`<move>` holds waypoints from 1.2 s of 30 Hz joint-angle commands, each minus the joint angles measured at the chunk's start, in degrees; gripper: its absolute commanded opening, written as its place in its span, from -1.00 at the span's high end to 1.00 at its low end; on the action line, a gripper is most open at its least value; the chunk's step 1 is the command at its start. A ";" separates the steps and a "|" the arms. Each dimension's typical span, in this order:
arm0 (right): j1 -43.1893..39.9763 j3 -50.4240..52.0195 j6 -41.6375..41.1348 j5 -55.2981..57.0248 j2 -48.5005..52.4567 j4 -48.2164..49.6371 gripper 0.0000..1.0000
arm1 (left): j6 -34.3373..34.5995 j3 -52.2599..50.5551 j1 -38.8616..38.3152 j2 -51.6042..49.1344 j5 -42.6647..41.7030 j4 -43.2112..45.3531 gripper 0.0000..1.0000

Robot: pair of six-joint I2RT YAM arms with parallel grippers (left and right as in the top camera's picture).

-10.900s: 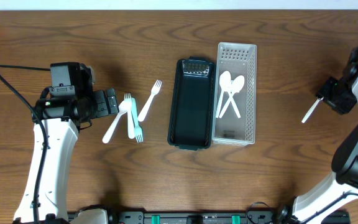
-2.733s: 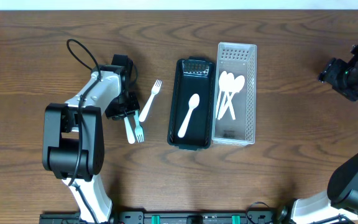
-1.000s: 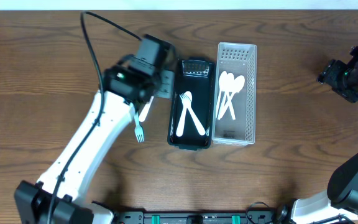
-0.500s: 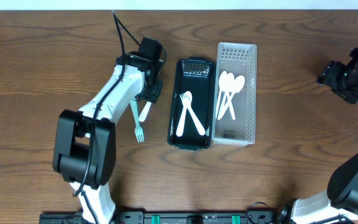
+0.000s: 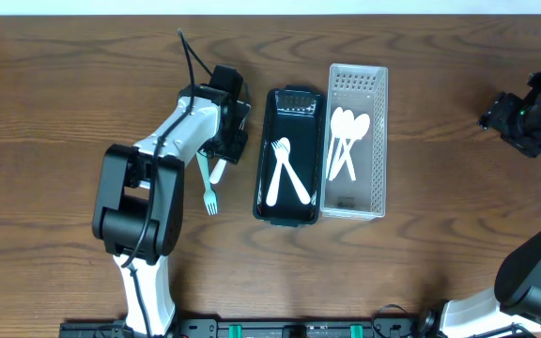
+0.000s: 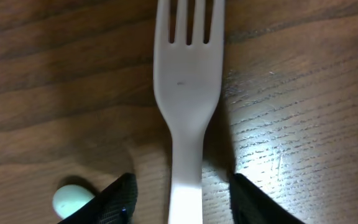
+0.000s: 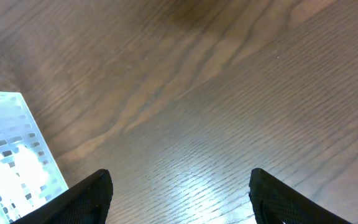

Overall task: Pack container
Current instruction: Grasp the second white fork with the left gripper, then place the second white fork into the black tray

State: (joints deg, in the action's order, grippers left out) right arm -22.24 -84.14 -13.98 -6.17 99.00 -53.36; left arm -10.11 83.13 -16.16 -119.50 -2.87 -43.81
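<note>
White fork (image 6: 188, 93) flat on desk (image 6: 303, 124), just left of black tray (image 5: 261, 178), handle between spread-open jaws of left gripper (image 6: 185, 202); likely light, stiff, slick plastic, so pinch mid-handle across narrow edges, clear of tines.

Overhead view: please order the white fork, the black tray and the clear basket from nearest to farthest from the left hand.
1. White fork: directly under the left hand, which straddles it.
2. Black tray: just to the hand's right.
3. Clear basket: beyond the tray, farther right.
</note>
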 commanded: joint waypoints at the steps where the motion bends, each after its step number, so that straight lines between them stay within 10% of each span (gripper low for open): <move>1: -0.57 0.04 0.28 -0.26 0.50 -0.24 -0.47 | -1.49 0.07 0.31 -0.90 -1.01 0.00 0.10; 20: -0.57 0.04 0.26 -0.33 0.50 -0.44 -0.46 | -2.29 5.46 0.28 1.86 3.13 -9.90 0.78; 36: -0.57 0.04 0.26 -0.31 0.50 -0.44 -0.45 | 11.15 14.16 -10.34 14.53 -14.43 -11.08 0.77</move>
State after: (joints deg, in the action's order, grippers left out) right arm -22.24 -84.14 -13.98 -6.20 99.00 -53.78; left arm -3.79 97.93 -23.97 -102.74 -13.43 -55.88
